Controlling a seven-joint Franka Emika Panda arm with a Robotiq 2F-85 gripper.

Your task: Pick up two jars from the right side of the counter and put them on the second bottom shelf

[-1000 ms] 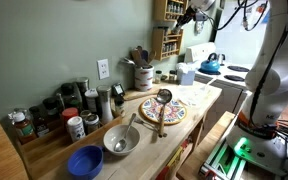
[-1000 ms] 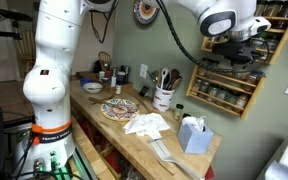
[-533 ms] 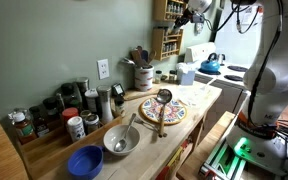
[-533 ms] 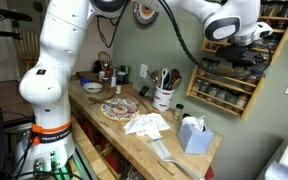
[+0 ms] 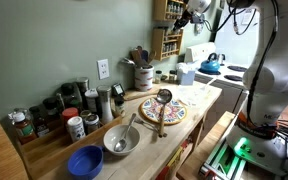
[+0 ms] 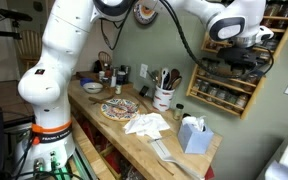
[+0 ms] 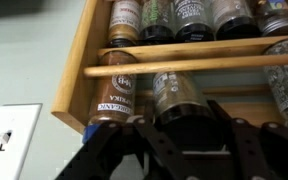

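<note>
My gripper [image 7: 180, 128] is shut on a dark-lidded spice jar [image 7: 176, 92] and holds it against a tier of the brown wooden spice rack [image 7: 80, 70], next to a brown-labelled jar [image 7: 114, 88] on that tier. Which tier it is I cannot tell from the wrist view. In both exterior views the gripper [image 5: 187, 14] [image 6: 240, 62] is up at the wall rack [image 5: 167, 32] [image 6: 230, 92], well above the light-wood counter [image 5: 202, 98] [image 6: 134, 136]. The tier above holds several jars [image 7: 174, 18].
On the counter are a patterned plate [image 5: 162, 110], a ladle, a white bowl [image 5: 121, 140], a blue bowl [image 5: 85, 161], a utensil crock [image 6: 163, 97], a tissue box [image 6: 193, 133], white cloth [image 6: 147, 124] and several jars [image 5: 59, 112]. A blue kettle [image 5: 211, 65] sits on the white stove.
The gripper with the jar has shifted slightly closer to the rack. Nothing on the counter has moved.
</note>
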